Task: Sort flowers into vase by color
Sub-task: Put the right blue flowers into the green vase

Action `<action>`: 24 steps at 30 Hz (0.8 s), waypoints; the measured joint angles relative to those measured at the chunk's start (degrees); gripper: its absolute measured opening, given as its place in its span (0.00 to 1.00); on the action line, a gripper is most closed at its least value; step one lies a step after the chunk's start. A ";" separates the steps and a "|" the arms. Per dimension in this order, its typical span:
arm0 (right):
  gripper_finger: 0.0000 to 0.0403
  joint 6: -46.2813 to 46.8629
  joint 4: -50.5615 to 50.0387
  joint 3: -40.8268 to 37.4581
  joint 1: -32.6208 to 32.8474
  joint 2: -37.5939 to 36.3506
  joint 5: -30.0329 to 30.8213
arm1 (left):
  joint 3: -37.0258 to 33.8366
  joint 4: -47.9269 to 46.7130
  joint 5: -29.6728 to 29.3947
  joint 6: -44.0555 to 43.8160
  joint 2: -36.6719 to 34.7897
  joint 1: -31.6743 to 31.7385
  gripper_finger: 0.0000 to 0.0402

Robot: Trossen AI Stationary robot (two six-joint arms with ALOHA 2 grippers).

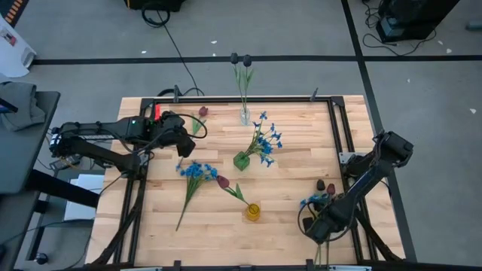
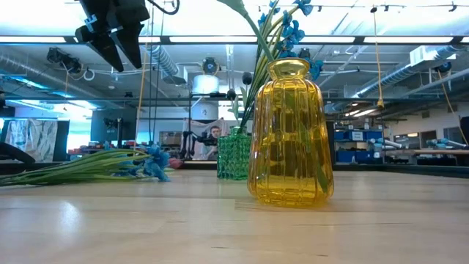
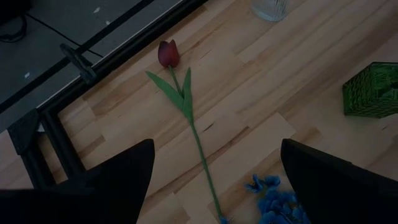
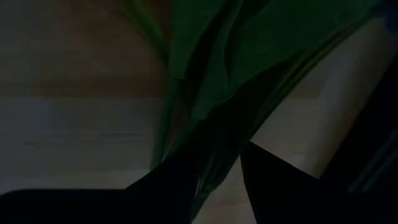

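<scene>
we see the left tool [image 1: 183,143] above the bench [image 1: 286,218], fingers spread wide and holding nothing — below it lies a red tulip [image 3: 168,54], stem running to a blue spray [image 1: 196,172]. the right tool [image 1: 320,218], at the bench's right edge, grips green flower stems [image 4: 205,93] — fingers narrowed on them. blue flowers [image 1: 265,139] stand in the green vase [image 1: 242,160]; another red tulip [image 1: 224,183] stands in the yellow vase [image 1: 252,212].

No readable text anywhere in these shots, honestly. No labels, brand marks or numbers on anything on the table, and the stuff in the room behind is too far off to make out.
</scene>
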 joint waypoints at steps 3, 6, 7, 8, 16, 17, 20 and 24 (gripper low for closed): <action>0.34 -0.28 0.82 0.07 -0.09 0.77 0.65 | 0.00 0.01 0.00 0.00 0.00 0.00 0.88; 0.32 -0.54 0.97 0.11 -0.50 1.00 0.81 | 0.00 0.02 0.00 0.00 0.00 0.00 0.88; 0.31 -0.63 0.98 0.11 -0.50 0.94 0.97 | 0.00 0.02 0.00 -0.01 0.00 0.00 0.88; 0.29 -0.75 0.91 0.11 -0.50 0.83 1.15 | 0.00 0.02 0.00 -0.02 0.00 0.00 0.88; 0.08 -1.09 1.09 0.04 -0.55 0.59 1.51 | 0.00 0.10 -0.01 -0.01 0.00 0.00 0.88; 0.06 -1.15 1.10 0.04 -0.55 0.43 1.47 | 0.00 0.11 -0.02 0.00 0.00 0.00 0.88; 0.03 -1.40 0.76 0.04 -0.55 -0.52 0.80 | 0.00 0.13 -0.02 -0.01 0.00 0.00 0.88; 0.05 -1.29 -2.15 0.02 -0.55 -2.56 -1.20 | 0.00 0.31 -0.37 0.00 0.00 0.00 0.88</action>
